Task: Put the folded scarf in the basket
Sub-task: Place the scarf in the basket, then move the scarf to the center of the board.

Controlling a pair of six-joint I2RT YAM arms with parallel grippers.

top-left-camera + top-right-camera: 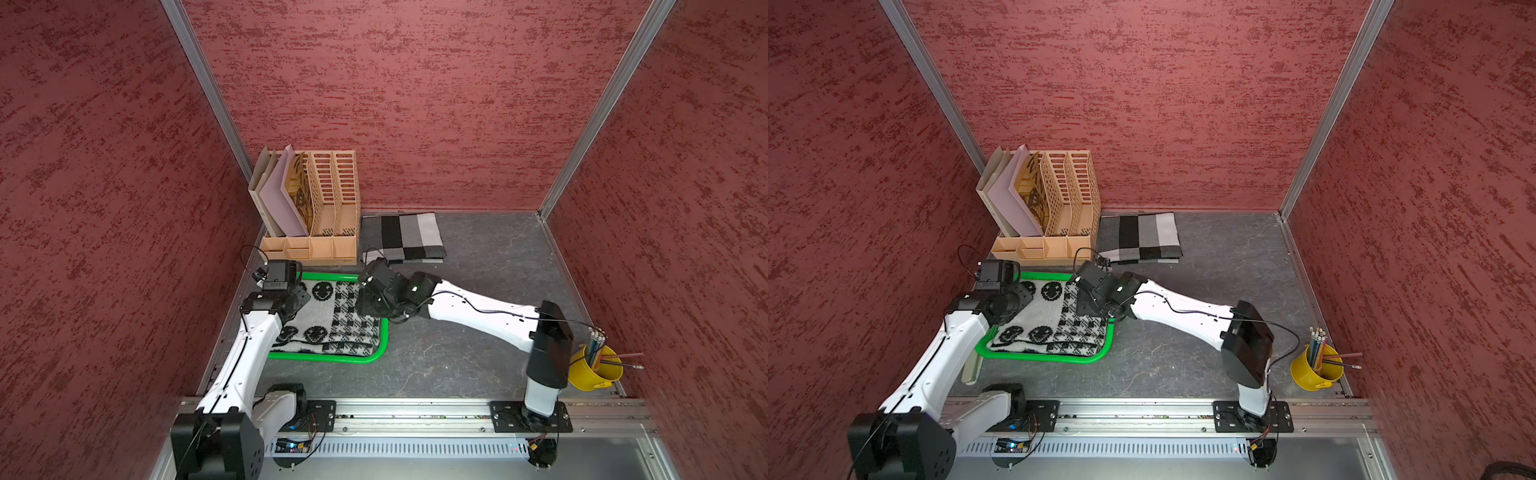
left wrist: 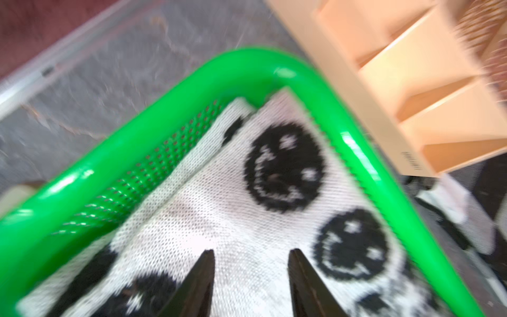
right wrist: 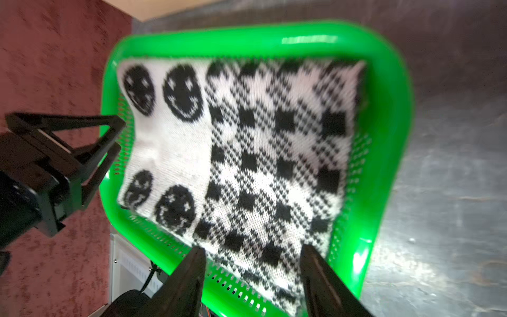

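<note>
The folded scarf [image 1: 332, 328] lies flat inside the basket [image 1: 324, 360], left of centre in a top view, just beneath both the left gripper [image 2: 251, 254] and right gripper [image 3: 252, 251], each spread and holding nothing.

Both wrist views are motion-blurred. Left gripper [image 2: 251, 251] and right gripper [image 3: 252, 248]: only the fingertips are in frame, the rest is cut off at the edge. In both top views the wrists hide the fingers. Left arm [image 1: 249, 353] covers the left side of the basket [image 1: 328, 360] and part of the scarf [image 1: 332, 320]. Yellow bucket [image 1: 586, 374] sits partly behind the right arm [image 1: 548, 349].
</note>
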